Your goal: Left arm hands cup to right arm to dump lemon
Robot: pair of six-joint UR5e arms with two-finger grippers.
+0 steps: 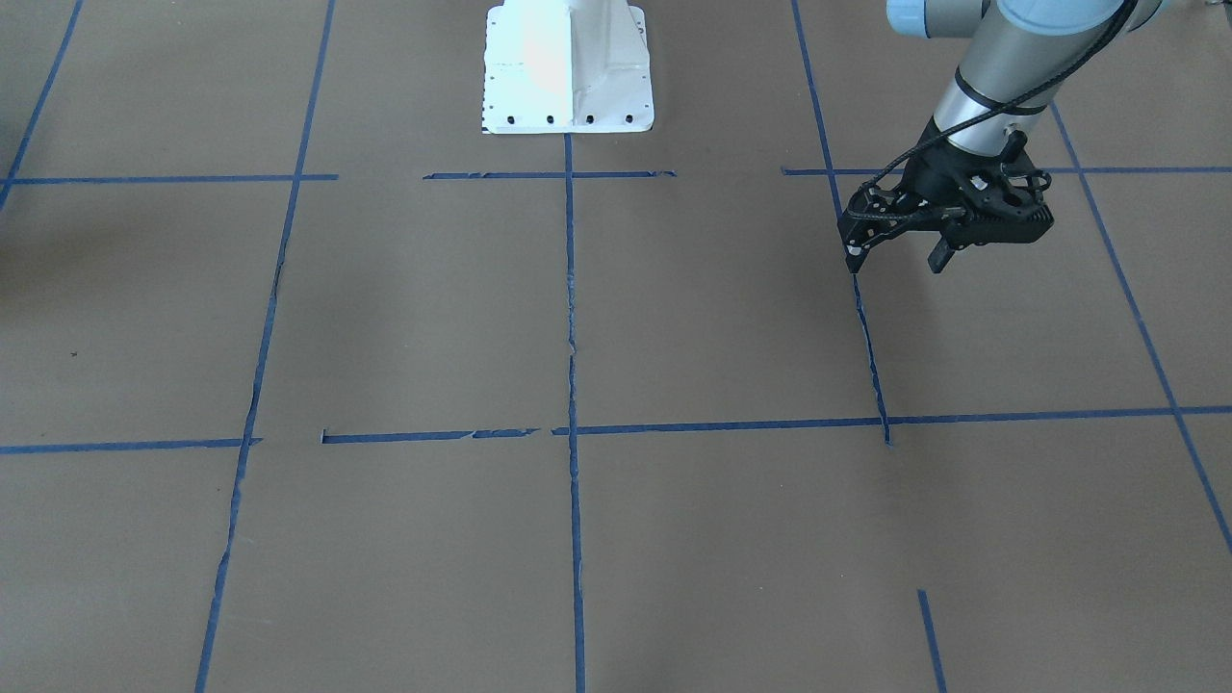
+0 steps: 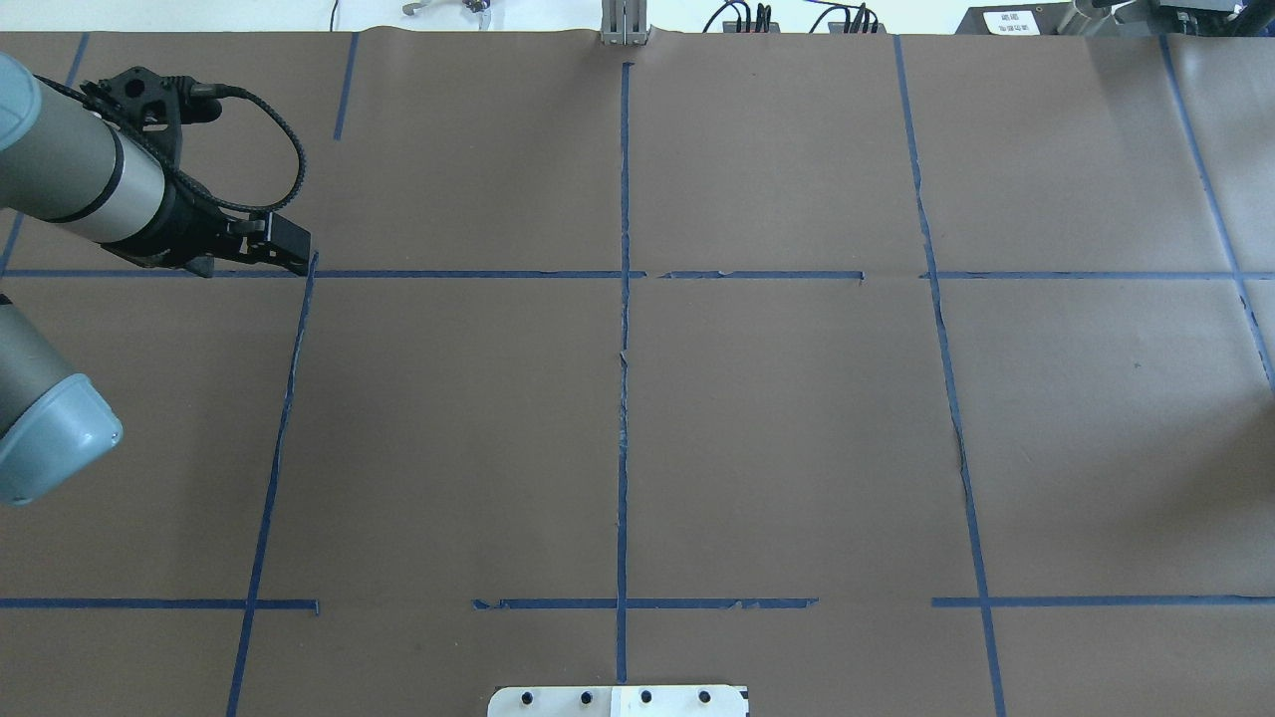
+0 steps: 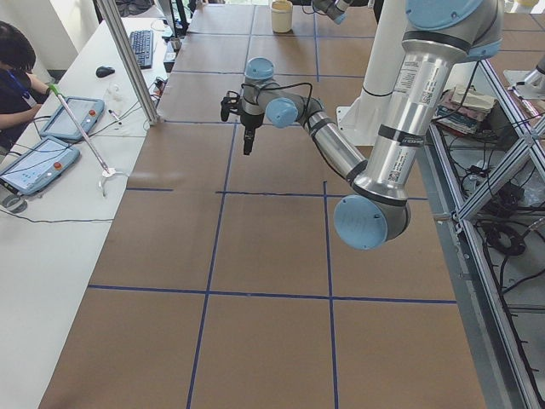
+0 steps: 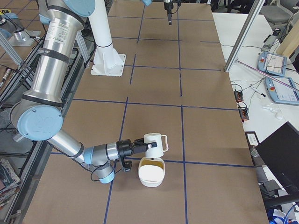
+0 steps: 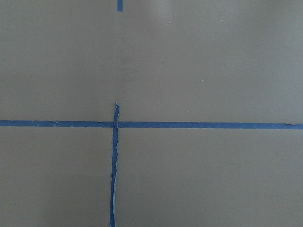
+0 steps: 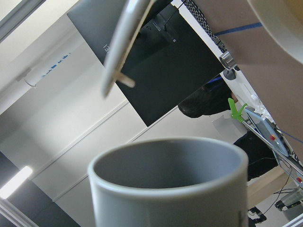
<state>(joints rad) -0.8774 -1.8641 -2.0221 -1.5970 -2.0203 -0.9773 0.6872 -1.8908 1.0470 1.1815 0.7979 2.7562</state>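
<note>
Looking across the desk (image 1: 674, 539) toward the robot's base, I see the left hand (image 1: 895, 260) at the upper right. It hangs over brown paper crossed by blue tape lines (image 1: 570, 318). Its two thin fingers are spread apart with nothing between them. No mug shows here.

From overhead, the left arm (image 2: 80, 179) reaches in at the far left, its hand beside a tape crossing.

From the left end, that arm is bent at the elbow, with the hand pointing straight down at the desk.

From the right end, the right arm (image 4: 51, 65) folds low and its forearm runs level. The mug (image 4: 154, 143) sits at the tip of the right hand (image 4: 145, 145), lifted off the desk just above a white bowl (image 4: 150, 177). I cannot tell from this side how that hand's fingers are set. The bowl's inside looks yellowish, but it is too small for me to say whether that is the lemon.

The left wrist camera shows only paper and tape.

The right wrist camera shows the mug's grey mouth very close. What I can see of the inside is empty, and no fingers are in shot.

I judge the mug to be stiff, smooth-glazed ceramic: moderately heavy, slippery and easy to chip. The firmest hold would be across its wall, or else on the loop handle.
</note>
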